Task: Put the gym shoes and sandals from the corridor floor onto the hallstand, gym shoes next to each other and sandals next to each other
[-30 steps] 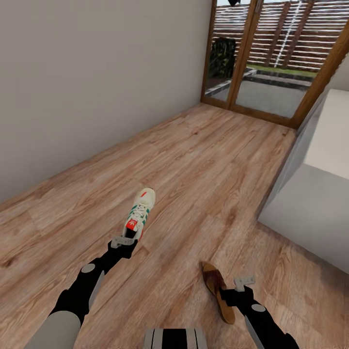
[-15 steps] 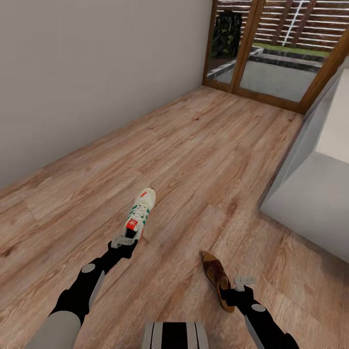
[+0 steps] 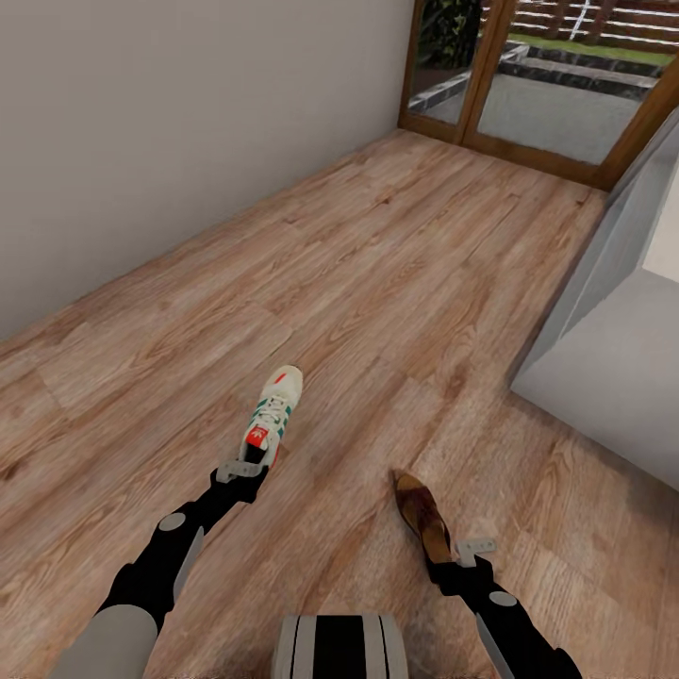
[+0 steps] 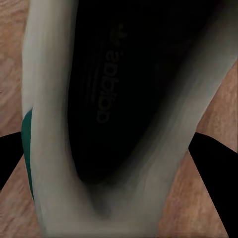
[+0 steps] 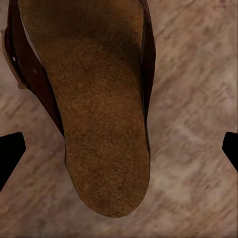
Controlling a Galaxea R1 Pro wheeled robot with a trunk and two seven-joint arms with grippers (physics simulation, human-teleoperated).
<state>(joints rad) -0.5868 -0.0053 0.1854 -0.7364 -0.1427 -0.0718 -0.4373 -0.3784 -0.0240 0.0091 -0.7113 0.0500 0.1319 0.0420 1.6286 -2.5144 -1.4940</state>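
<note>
The left gripper [image 3: 241, 471] is closed on the heel of a gym shoe [image 3: 272, 416] and holds it out in front of the robot, with the toe pointing away. In the left wrist view the shoe [image 4: 119, 124] is right up close, and you look down into its dark inside, past a bit of green stripe on the side. The right gripper [image 3: 473, 547] is open over the back end of a sandal [image 3: 422, 515], and the brown sandal sticks out ahead of it. In the right wrist view the sandal [image 5: 94, 109] shows its tan, fuzzy insole and a dark brown strap along the edge. The two black fingertips [image 5: 10, 153] sit out at the sides of that picture, clear of the sandal, so nothing is pinched there yet. Under both shoes is the corridor floor [image 3: 396, 283], made of light brown wood planks. A plain pale wall [image 3: 170, 123] runs along the robot's left side. At the far end is a glass door with a brown wooden frame [image 3: 476, 80], and through it you can see a paved yard with some green. On the robot's right stands a big pale grey-white block of furniture [image 3: 613, 349], and its edge goes out of the picture.
</note>
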